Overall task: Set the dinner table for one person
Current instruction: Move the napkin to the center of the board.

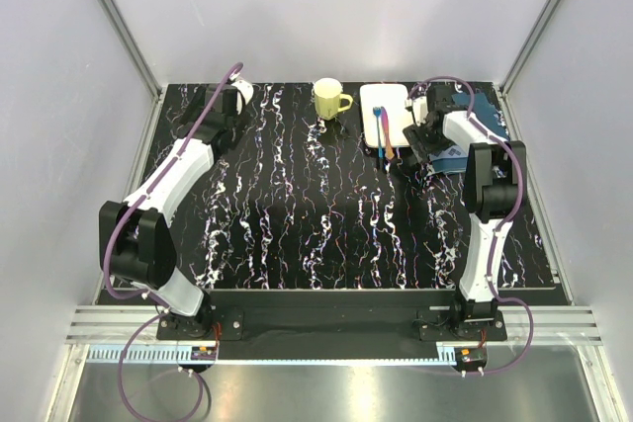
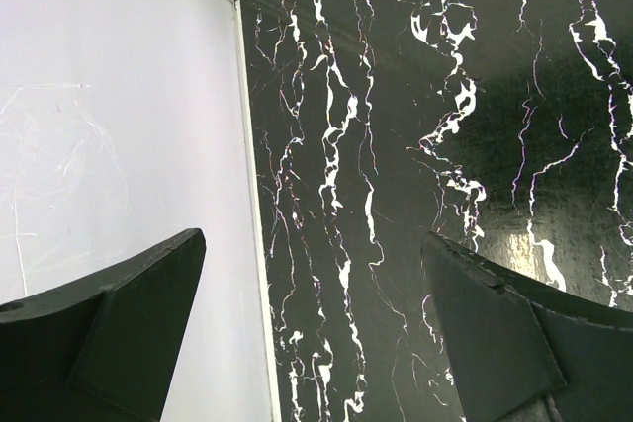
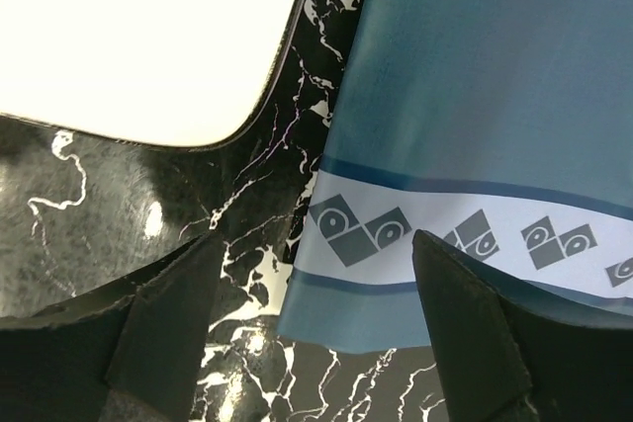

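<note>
Cell: white walls (image 1: 326,7) on three sides, aluminium posts (image 1: 119,25) in the back corners. The worktop (image 1: 326,224) is black with white marble veins and is the widest surface in view.

Left: left gripper (image 1: 235,98) sits at the worktop's far-left corner. Jaws are wide apart with nothing between them. The wrist view shows bare worktop under it and the white wall just past the worktop's edge.

Middle: yellow mug (image 1: 330,99) stands upright at far centre, handle to the right. Near it on the right is a white plate (image 1: 381,101) with rounded corners. Two utensils (image 1: 380,124), one blue-handled and one orange-handled, lie at the plate's near edge.

Right: right gripper (image 1: 420,133) has jaws apart and holds nothing. It hangs over the strip of worktop between the plate and a blue placemat (image 3: 475,96). The placemat's patterned-border corner shows between the fingers. The plate's corner is up-left of it, with a gap of worktop between the two. Can't tell whether the fingers touch the worktop.
</note>
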